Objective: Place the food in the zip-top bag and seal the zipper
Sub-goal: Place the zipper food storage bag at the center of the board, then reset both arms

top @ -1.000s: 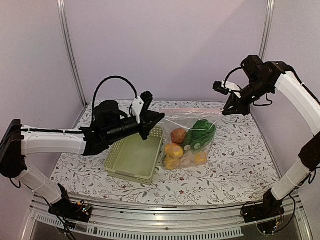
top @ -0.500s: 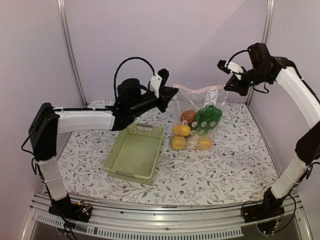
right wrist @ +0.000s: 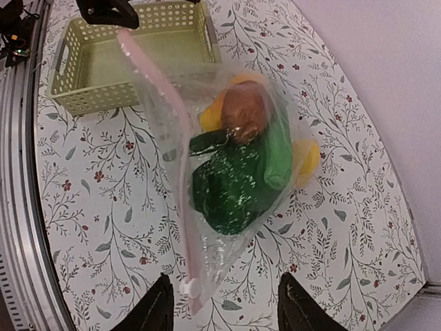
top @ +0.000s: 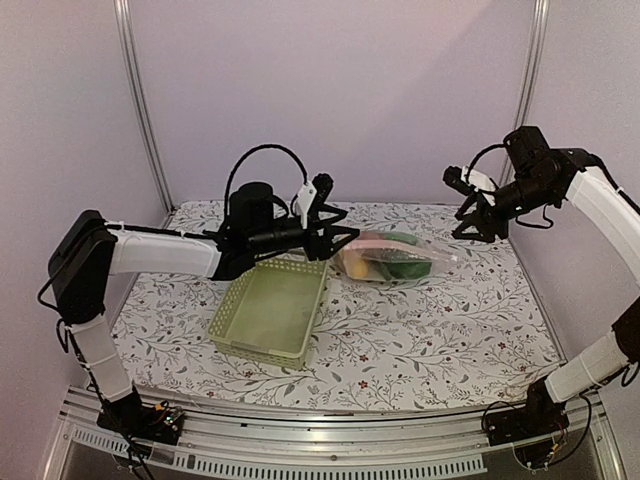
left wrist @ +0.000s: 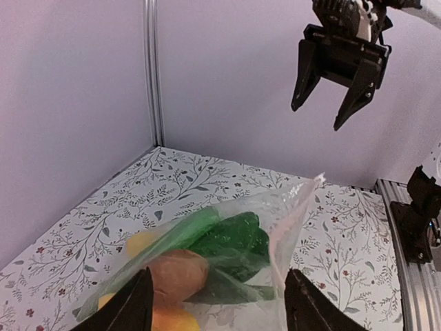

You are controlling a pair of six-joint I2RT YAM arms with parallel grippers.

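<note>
Our left arm (top: 160, 256), at nine o'clock in the top view, wears glossy white shells between black joint housings. A thin black cable (top: 262, 150) loops above its black forearm, beside a small white wrist block. Our right arm (top: 605, 205), at three o'clock, is built alike. Our left gripper (top: 347, 225) and right gripper (top: 478, 232) are matte black, with tapering fingers.
</note>
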